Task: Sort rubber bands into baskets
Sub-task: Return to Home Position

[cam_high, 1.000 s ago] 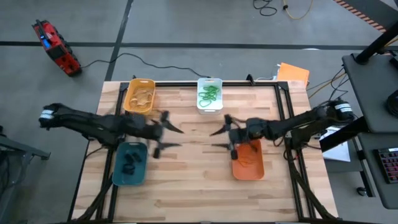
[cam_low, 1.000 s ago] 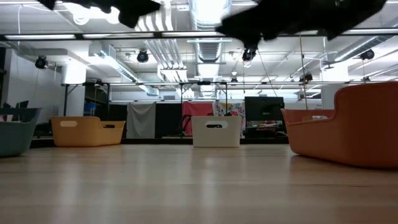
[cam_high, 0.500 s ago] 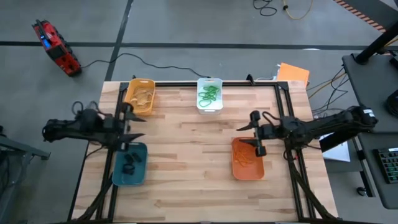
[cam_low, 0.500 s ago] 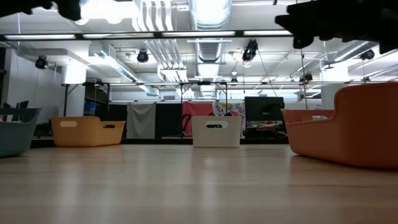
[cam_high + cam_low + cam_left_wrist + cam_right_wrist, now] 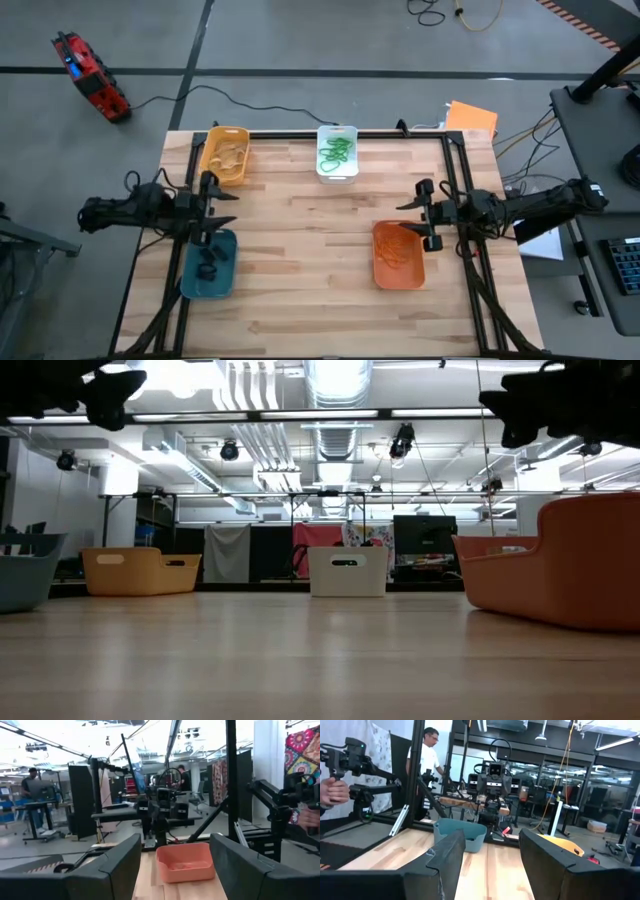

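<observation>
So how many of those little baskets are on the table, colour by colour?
yellow basket: 1
white basket: 1
teal-blue basket: 1
orange basket: 1
Total: 4 baskets

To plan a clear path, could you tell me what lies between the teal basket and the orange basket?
Only bare wooden table lies between the teal basket and the orange basket, per the high view.

Four baskets (image 5: 222, 180) (image 5: 337, 175) (image 5: 203, 287) (image 5: 400, 283), two hands (image 5: 222, 210) (image 5: 412, 220)
</observation>
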Controlling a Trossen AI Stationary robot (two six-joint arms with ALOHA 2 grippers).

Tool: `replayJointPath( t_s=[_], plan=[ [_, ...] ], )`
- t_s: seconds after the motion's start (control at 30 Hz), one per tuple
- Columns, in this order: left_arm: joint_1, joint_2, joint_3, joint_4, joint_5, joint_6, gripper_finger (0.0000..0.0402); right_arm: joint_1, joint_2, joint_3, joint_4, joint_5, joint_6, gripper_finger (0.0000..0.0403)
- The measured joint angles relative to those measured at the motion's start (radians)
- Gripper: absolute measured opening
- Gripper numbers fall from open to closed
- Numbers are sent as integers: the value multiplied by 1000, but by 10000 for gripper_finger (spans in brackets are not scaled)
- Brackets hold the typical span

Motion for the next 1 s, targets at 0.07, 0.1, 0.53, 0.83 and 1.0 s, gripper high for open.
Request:
replayJointPath(
  t_s=[0.07,0.1,0.53,0.83,1.0],
  plan=[
    [0,-10,-13,0,0,-8,220,-1,-18,-21,-1,0,1,183],
    [0,-17,-23,2,0,-16,220,-1,-25,-30,-1,0,4,183],
    [1,-17,-207,133,-23,-76,220,0,-46,-45,18,0,-32,183],
    [1,12,-200,22,-46,-90,220,0,-43,-45,-30,0,-99,183],
    [1,35,-177,24,-46,-92,220,0,-43,-46,-165,0,37,183]
  ],
)
